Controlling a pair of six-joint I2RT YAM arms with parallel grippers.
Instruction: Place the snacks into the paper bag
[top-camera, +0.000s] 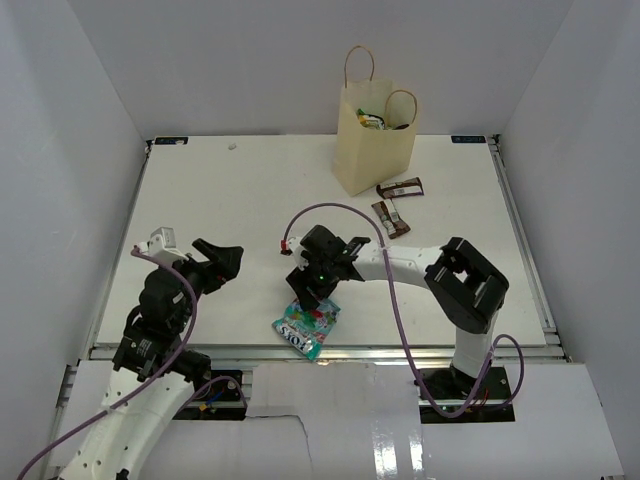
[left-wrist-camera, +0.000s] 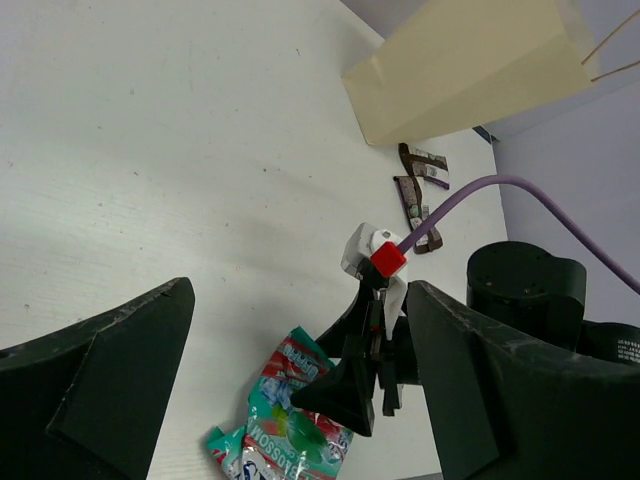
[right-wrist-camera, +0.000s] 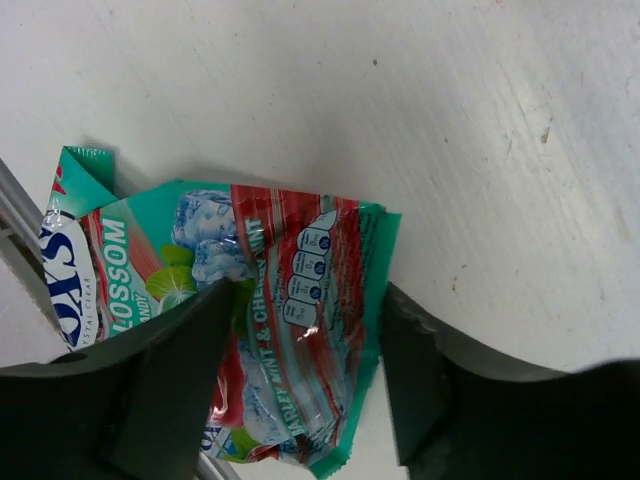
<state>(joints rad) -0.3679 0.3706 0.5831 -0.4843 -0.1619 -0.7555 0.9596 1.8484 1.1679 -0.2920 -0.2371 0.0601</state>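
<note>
A teal and red pouch (top-camera: 308, 327) lies at the table's near edge, also in the right wrist view (right-wrist-camera: 290, 300) and the left wrist view (left-wrist-camera: 285, 440). My right gripper (top-camera: 308, 297) (right-wrist-camera: 305, 300) is down on it, jaws partly closed, both tips touching it. Two thin dark brown bars (top-camera: 401, 188) (top-camera: 391, 218) lie just in front of the cream paper bag (top-camera: 372, 150), which stands upright at the back with packets (top-camera: 372, 120) showing in its mouth. My left gripper (top-camera: 225, 258) (left-wrist-camera: 300, 290) is open and empty, left of the pouch.
A purple cable (top-camera: 345, 210) loops over the right arm above the table's middle. The table's metal front rail (top-camera: 330, 350) runs just beneath the pouch. White walls close in the left, right and back sides.
</note>
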